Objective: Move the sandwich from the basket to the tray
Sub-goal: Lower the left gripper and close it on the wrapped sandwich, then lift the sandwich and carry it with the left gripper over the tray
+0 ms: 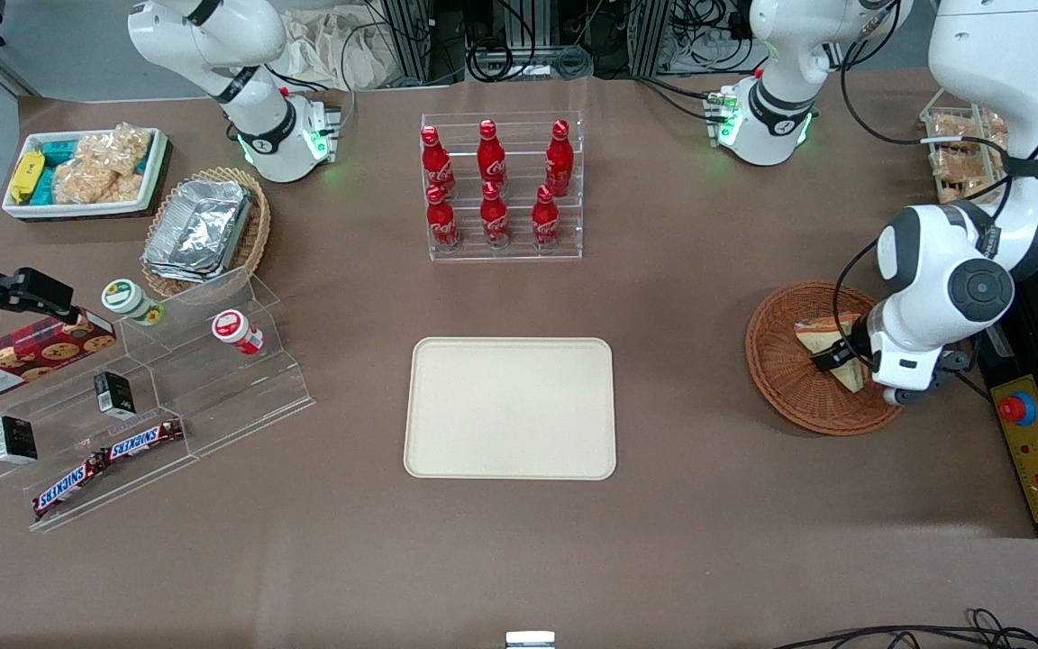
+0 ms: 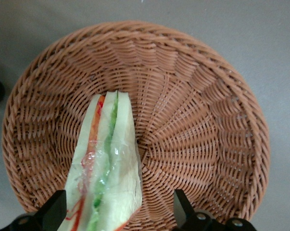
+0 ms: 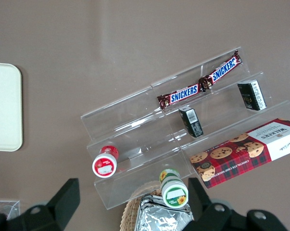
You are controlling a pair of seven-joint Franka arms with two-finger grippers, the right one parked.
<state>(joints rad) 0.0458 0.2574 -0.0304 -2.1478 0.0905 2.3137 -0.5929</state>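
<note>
The sandwich (image 1: pixel 819 334) is a pale bread wedge with green and orange-red layers, wrapped in clear film, lying in the reddish-brown wicker basket (image 1: pixel 778 379) toward the working arm's end of the table. It also shows in the left wrist view (image 2: pixel 106 163), inside the basket (image 2: pixel 197 96). My left gripper (image 1: pixel 837 358) is down in the basket, open, with its fingers either side of the sandwich's wide end (image 2: pixel 118 209). One finger (image 2: pixel 56 208) is at the sandwich's edge; the other finger (image 2: pixel 181 204) stands apart from it. The cream tray (image 1: pixel 510 407) lies at the table's middle.
A clear rack of red cola bottles (image 1: pixel 499 185) stands farther from the front camera than the tray. A stepped acrylic shelf (image 1: pixel 150 397) with snacks, a tan basket of foil containers (image 1: pixel 204 230) and a white snack bin (image 1: pixel 82 171) lie toward the parked arm's end. A control box (image 1: pixel 1037 451) sits beside the basket.
</note>
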